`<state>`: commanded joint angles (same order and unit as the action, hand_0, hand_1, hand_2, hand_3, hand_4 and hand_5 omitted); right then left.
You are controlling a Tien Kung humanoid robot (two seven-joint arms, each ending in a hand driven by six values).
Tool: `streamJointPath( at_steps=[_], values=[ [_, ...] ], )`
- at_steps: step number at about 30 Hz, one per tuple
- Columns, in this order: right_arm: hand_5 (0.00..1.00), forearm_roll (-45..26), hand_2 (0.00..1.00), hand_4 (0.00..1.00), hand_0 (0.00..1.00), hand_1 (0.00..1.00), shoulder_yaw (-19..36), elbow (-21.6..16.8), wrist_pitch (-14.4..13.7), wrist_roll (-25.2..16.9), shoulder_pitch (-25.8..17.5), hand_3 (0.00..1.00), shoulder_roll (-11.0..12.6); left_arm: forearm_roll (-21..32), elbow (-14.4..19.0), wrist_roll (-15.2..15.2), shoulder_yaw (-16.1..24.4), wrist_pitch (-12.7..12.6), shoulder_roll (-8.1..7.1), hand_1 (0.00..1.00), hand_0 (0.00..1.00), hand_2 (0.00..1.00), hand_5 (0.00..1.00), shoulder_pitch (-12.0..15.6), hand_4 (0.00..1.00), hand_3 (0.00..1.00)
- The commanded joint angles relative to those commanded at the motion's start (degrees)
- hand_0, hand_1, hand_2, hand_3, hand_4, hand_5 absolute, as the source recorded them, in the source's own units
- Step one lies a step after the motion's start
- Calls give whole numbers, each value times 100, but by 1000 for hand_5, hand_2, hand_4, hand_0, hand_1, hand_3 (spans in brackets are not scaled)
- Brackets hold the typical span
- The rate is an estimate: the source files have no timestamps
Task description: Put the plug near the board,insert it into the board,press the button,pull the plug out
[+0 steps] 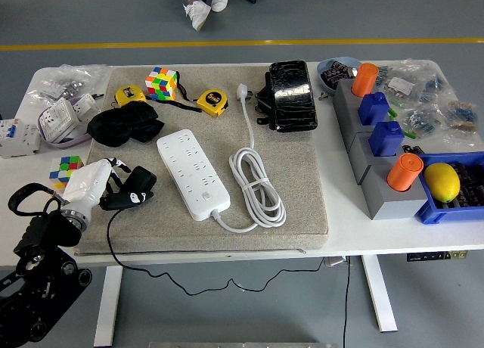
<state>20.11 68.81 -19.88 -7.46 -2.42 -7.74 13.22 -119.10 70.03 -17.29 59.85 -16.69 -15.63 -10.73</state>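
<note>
Plug [136, 187] seemingly between left fingers [115, 183]

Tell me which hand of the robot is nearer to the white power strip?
Left. The left hand is just left of the white power strip, closed on the black plug. The right hand is out of view.

Grey floor [91, 15], yellow line [242, 42]
</note>
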Motion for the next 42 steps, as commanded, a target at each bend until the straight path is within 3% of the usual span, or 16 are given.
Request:
streamJointPath(
  at_steps=[5, 6, 11, 12, 18, 24, 28, 33, 36, 42],
  values=[
    [423, 6, 595, 883, 552, 641, 5, -5, 0, -3, 10, 519, 3, 70, -35, 94, -61, -96, 16, 315, 208, 415, 258, -34, 929, 537],
    [423, 7, 596, 884, 552, 641, 5, -6, -1, -4, 11, 519, 3, 86, -39, 126, -71, -122, 20, 280, 195, 382, 182, -37, 850, 516],
    [423, 4, 596, 884, 552, 641, 0, -5, -1, -6, 11, 519, 2, 190, -41, 312, -130, -270, 36, 280, 195, 382, 182, -52, 850, 516],
    [423, 3, 595, 883, 552, 641, -2, -5, -1, -6, 7, 519, 2, 231, -34, 346, -143, -289, 34, 248, 173, 360, 91, -56, 796, 522],
    [421, -1, 595, 882, 551, 641, 4, -4, -2, -6, 11, 519, 4, 690, 1, 671, -172, -346, -17, 248, 175, 339, 58, -107, 786, 522],
    [421, -1, 595, 882, 550, 641, 10, -5, -2, -5, 18, 518, 6, 1753, -109, 1465, -340, -201, -129, 254, 203, 330, 40, -255, 764, 520],
    [421, -3, 595, 882, 550, 641, 5, -8, -2, -5, 20, 518, 11, 2077, -202, 2051, -552, -142, -207, 254, 203, 330, 40, -403, 764, 520],
    [422, -12, 595, 882, 551, 641, -14, -7, -4, -7, 22, 519, 18, 2037, -378, 2471, -755, -185, -242, 264, 218, 327, 25, -587, 752, 522],
    [422, -23, 595, 882, 553, 641, -20, -3, -6, -6, 26, 519, 19, 1623, -519, 2674, -864, -382, -220, 271, 221, 328, 24, -729, 755, 524],
    [421, -20, 595, 881, 552, 641, -30, -12, -8, -5, 42, 518, 40, 1285, -792, 2829, -940, -518, -187, 274, 222, 328, 29, -924, 758, 525]
  ],
)
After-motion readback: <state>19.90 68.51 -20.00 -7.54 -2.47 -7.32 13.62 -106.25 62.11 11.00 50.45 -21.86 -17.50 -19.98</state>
